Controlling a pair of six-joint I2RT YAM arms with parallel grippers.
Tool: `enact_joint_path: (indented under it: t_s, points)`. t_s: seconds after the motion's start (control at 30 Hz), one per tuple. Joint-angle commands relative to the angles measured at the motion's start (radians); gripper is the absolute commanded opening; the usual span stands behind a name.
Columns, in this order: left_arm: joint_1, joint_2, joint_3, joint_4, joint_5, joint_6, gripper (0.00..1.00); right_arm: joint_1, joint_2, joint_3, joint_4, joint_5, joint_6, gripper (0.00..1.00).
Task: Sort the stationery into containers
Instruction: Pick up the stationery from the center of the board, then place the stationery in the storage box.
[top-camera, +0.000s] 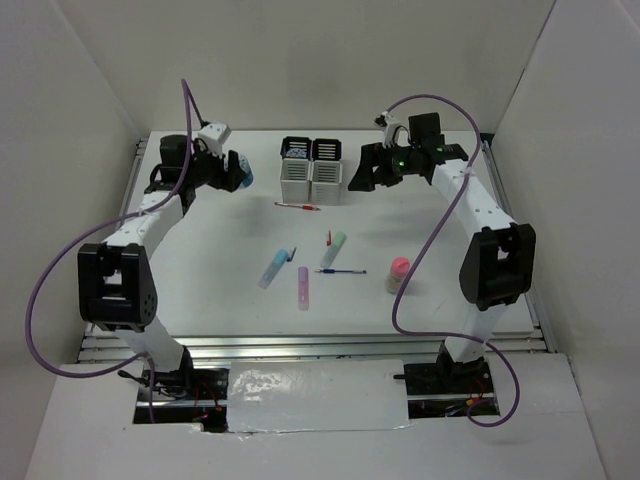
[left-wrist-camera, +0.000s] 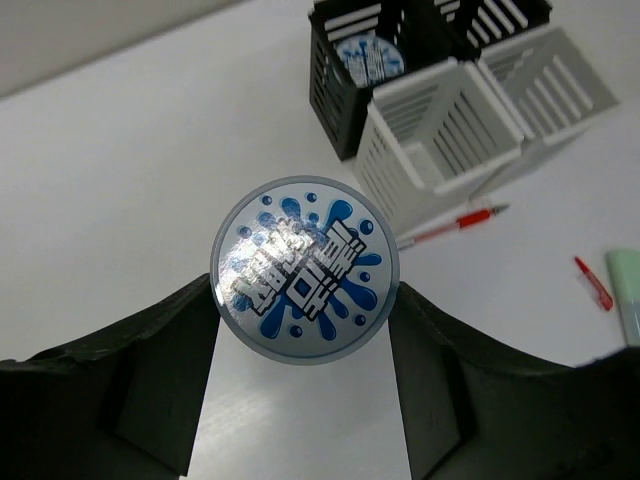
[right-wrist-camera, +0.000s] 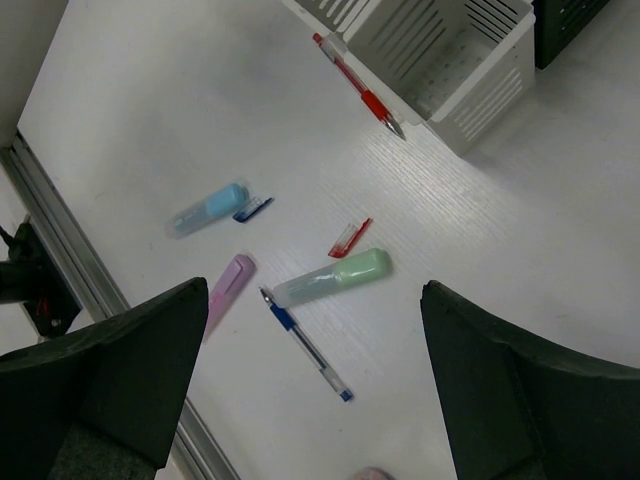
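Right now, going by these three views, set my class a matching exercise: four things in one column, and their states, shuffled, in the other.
Column A
1. left claw
2. right claw
3. red pen
4. pink-capped tube

Column B
a. standing on end on the table
b. open, holding nothing
c. shut on a blue-and-white tub
d. lying flat beside the white cups

Pairs: 1-c; 2-b; 3-d; 4-a
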Motion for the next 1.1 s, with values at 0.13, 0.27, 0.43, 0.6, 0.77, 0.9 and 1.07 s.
enact_joint_path:
  t_s: [0.13, 0.27, 0.43, 0.6, 0.77, 0.9, 1.07]
  points:
    - [-0.007, 0.124, 0.227, 0.120, 0.035, -0.100, 0.33, -0.031, -0.060, -0.013, 0.036, -0.019, -0.004, 0.93]
    - [-0.017, 0.181, 0.267, 0.248, 0.072, -0.178, 0.34, -0.045, -0.065, -0.030, 0.044, -0.017, -0.004, 0.93]
    - [-0.063, 0.280, 0.379, 0.307, 0.055, -0.207, 0.34, -0.068, -0.073, -0.056, 0.042, -0.012, -0.014, 0.93]
    - [-0.123, 0.365, 0.480, 0.307, 0.029, -0.178, 0.33, -0.091, -0.074, -0.074, 0.042, -0.019, -0.016, 0.93]
    - [-0.174, 0.447, 0.585, 0.275, -0.002, -0.141, 0.31, -0.108, -0.079, -0.094, 0.055, -0.020, -0.016, 0.93]
    - [-0.186, 0.507, 0.657, 0.255, -0.020, -0.100, 0.31, -0.123, -0.083, -0.108, 0.053, -0.019, -0.023, 0.93]
    - [-0.191, 0.575, 0.718, 0.244, -0.039, -0.037, 0.31, -0.149, -0.074, -0.116, 0.041, -0.026, -0.040, 0.93]
